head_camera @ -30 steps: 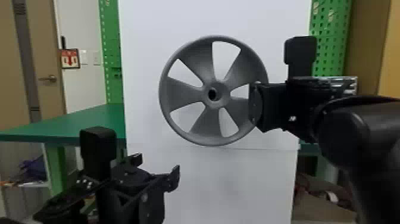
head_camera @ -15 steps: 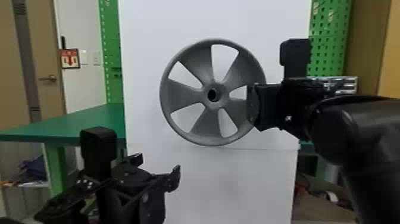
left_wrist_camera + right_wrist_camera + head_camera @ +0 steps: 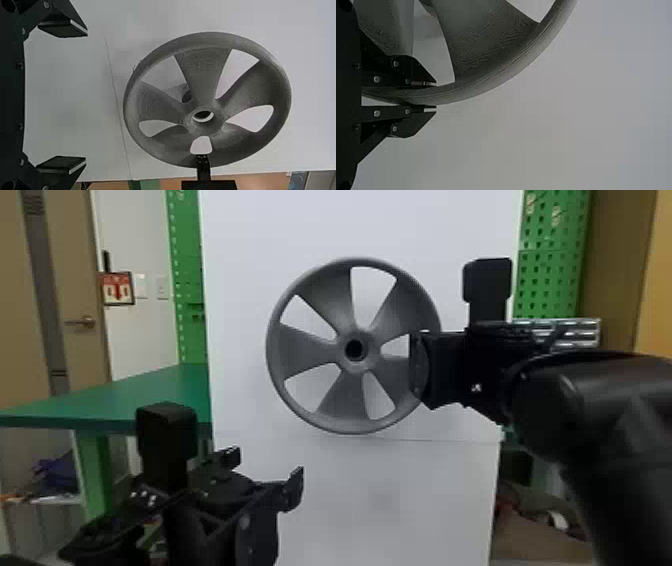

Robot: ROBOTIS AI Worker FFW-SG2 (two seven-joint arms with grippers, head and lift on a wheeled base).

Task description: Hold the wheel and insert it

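I had the wheel (image 3: 305, 350) up in the air in front of the big white board (image 3: 390, 500). My right gripper (image 3: 435, 96) was pinching its rim (image 3: 494, 81), with one finger on the inside and one on the outside. The left gripper (image 3: 86, 96) was spread wide with nothing in it. It sat low, to the left of the wheel and apart from it.

I thought I was at the lining-up part, with the wheel held but not put on. Through a gap in the wheel I saw a dark round bit (image 3: 187, 94) behind it. I guessed that was the peg. I could see white through part of the middle hole (image 3: 203, 115), so I didn't think the peg was in it.

Next, I needed to put the hole right in front of the peg, keep the wheel flat to the board, and push it straight on. With only one side held, I worried it might tip or get stuck.
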